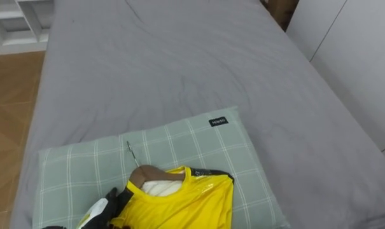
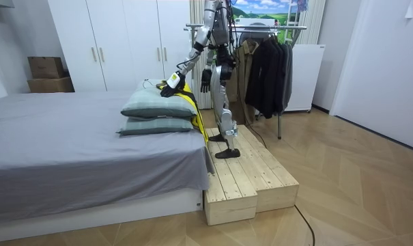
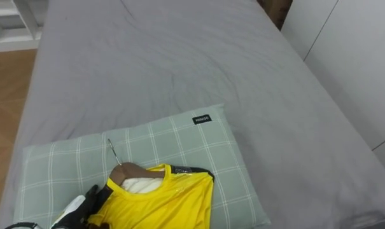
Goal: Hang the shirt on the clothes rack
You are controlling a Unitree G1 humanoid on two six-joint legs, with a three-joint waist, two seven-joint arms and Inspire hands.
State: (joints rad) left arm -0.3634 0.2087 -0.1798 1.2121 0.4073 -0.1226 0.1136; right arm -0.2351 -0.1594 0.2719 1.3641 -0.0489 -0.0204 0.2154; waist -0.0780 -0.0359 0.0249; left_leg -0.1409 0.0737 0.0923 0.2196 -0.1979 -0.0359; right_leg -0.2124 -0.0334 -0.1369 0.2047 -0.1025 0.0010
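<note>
Grey bed (image 1: 179, 63), robot standing at its head end. Checked pillow (image 1: 198, 140) nearest. Yellow shirt (image 1: 179, 203) lies on the pillow, on a wooden hanger (image 1: 147, 173).

Hanger's long axis runs left to right across the robot; metal hook (image 1: 130, 152) points away, up the bed.

Left hand (image 1: 109, 207) touches the shirt's left shoulder; cannot tell if it grips.

Right hand (image 2: 206, 78) hangs farther off, fingers loose.

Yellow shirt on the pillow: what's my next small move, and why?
Probably slide the left hand up to the wooden hanger by its hook: the hand sits at the shoulder of the yellow shirt, the shirt is already on the hanger, and both lie flat on the pillow.
</note>
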